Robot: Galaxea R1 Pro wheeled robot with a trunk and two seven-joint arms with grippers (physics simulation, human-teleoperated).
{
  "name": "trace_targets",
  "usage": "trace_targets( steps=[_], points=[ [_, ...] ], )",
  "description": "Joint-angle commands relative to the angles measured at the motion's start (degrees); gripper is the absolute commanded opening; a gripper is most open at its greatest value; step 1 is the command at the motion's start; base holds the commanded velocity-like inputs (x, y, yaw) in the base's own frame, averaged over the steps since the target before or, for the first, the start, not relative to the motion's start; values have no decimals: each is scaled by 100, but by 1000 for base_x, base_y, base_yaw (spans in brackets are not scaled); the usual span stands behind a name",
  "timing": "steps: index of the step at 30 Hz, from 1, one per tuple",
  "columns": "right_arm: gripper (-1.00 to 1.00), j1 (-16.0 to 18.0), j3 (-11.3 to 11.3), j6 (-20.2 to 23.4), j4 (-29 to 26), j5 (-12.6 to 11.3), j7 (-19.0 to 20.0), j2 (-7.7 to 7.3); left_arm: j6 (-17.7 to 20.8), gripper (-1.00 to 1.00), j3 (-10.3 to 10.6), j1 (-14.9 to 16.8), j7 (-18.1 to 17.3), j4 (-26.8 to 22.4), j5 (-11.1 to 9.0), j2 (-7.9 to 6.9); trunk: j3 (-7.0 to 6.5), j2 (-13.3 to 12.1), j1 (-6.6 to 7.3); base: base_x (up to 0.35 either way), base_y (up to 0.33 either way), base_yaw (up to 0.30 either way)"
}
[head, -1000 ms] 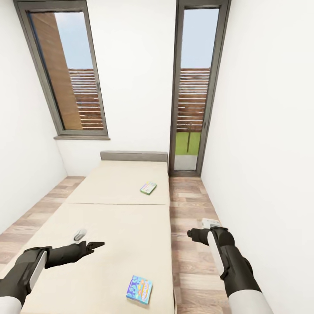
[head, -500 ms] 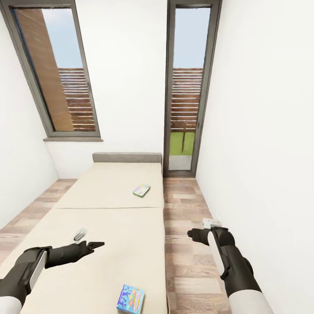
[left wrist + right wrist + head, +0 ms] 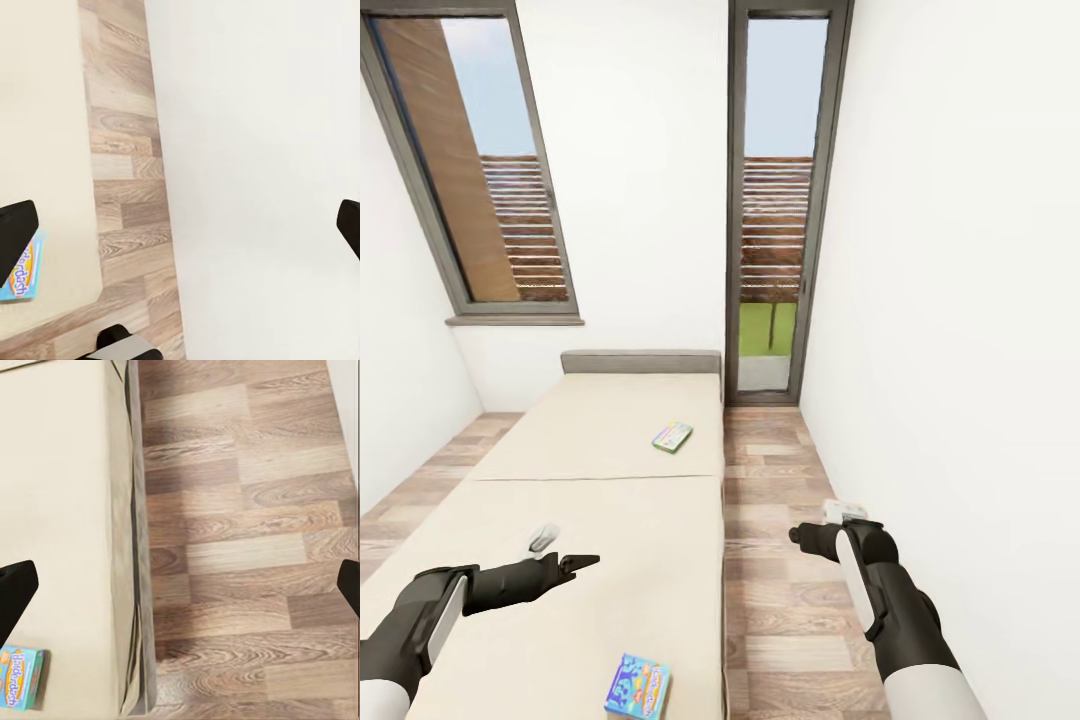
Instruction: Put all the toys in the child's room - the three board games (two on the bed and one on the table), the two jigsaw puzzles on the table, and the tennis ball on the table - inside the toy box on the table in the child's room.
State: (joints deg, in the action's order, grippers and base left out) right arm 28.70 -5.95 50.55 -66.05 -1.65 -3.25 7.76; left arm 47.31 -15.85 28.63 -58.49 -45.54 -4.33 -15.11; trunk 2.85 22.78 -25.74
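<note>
Nearest, a mostly blue printed board-game box [image 3: 637, 687] lies flat near the beige bed's [image 3: 560, 560] foot edge, below the left gripper [image 3: 574, 564], whose opening cannot be told; the right gripper [image 3: 800, 535], opening also unclear, hovers over open wood-plank floor [image 3: 780, 600]. Farther, a small green-white game box [image 3: 672, 437] lies near the grey headboard [image 3: 640, 361].

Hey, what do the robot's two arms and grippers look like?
Both arms are black with white shell panels near the elbows. The left gripper is black with slim, pointed fingers; the right gripper is black too. No cables or markings are visible.
</note>
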Motion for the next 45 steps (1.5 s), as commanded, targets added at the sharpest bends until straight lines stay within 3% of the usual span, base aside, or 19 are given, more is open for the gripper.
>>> trace_targets(
  steps=[1, 19, 24, 28, 30, 32, 35, 36, 37, 38, 40, 45],
  points=[
    [100, 5, -6, 24, -8, -20, -28, 5, 46, 100, -4, 6, -4, -2, -20, 0, 14, 13, -4, 0, -217, -1],
    [100, 11, 4, 32, 20, -20, -26, 6, 50, 100, 7, 10, 12, 1, -3, 0, 68, 13, -4, 32, -89, 0],
    [100, 13, 5, 39, 22, -20, -26, 4, 39, 100, 18, 10, 174, 1, 6, 3, 113, 13, -4, 7, -7, 0],
    [100, 13, 6, 41, 22, -20, -26, 5, -63, 100, 21, 11, 744, 1, 5, 39, 150, 13, -4, 2, -2, 0],
    [100, 13, 6, 44, 22, -20, -26, 6, -149, 100, 27, 16, 1347, 1, 4, 165, 168, 13, -4, 0, 0, 0],
    [100, 13, 6, 50, 22, -20, -26, 6, -325, 100, 42, 90, 2448, 10, 13, 450, 187, 13, -4, 0, 0, 0],
    [100, 13, 6, 55, 22, -20, -26, 6, -507, 100, 48, 180, 3415, 14, 15, 672, 215, 13, -4, 0, 0, 0],
    [100, 13, 6, 57, 22, -20, -26, 6, -631, 100, 51, 226, 4050, 27, 12, 799, 224, 13, -4, 0, 0, 0],
    [100, 13, 6, 57, 22, -20, -26, 6, -688, 100, 52, 244, 4345, 38, 8, 855, 233, 13, -4, 0, 0, 0],
    [100, 13, 8, 58, 22, -20, -26, 6, -792, 100, 53, 276, 4865, 63, 3, 953, 243, 13, -4, 0, 0, 0],
    [100, 13, 8, 59, 22, -20, -26, 11, -944, 100, 60, 306, 5411, 119, 1, 1079, 261, 13, -4, 0, 0, 0],
    [100, 13, 13, 60, 25, -16, -30, 18, -1260, 100, 99, 330, 5886, 234, 9, 1241, 308, 13, -4, 0, 0, 0]
  ],
)
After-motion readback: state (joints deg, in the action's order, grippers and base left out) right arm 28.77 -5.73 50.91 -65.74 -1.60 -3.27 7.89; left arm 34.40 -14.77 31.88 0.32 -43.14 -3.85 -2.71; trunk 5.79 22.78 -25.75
